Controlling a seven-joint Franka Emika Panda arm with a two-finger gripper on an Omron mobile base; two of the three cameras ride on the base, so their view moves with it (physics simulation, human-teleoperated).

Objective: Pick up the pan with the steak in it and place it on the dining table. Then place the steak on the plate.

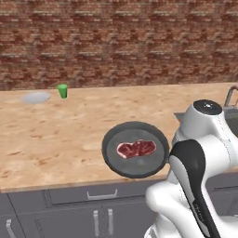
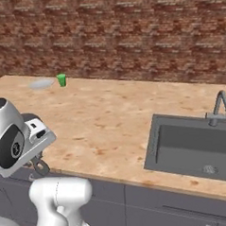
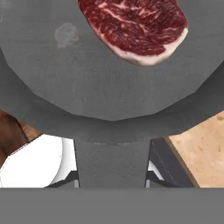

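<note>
Jaws are clamped on the handle (image 3: pixel 112 162) of the pan (image 3: pixel 109 87), one dark finger tip peeking out on each side of it in the hand view, so the gripper (image 3: pixel 112 177) is closed around that handle right where it meets the rim. Same view puts the steak (image 3: pixel 135 28) near the far side of the pan floor, red with a whitish fat edge.

The left base view gives the wider picture: one pan (image 1: pixel 135 149) over the front edge of the dining table (image 1: pixel 56 135), partly overhanging the grey drawers, with one steak (image 1: pixel 135 148) lying roughly in the middle. The arm (image 1: pixel 200 153) covers the handle there, so the grip itself is hidden.

Far back left on the wood top sits one plate (image 1: pixel 36 97) with one green cup (image 1: pixel 62 91) just beside it, well apart from the pan.

The right base view adds one sink (image 2: pixel 197 145) with one faucet (image 2: pixel 218 107), set into the top on the right.
</note>
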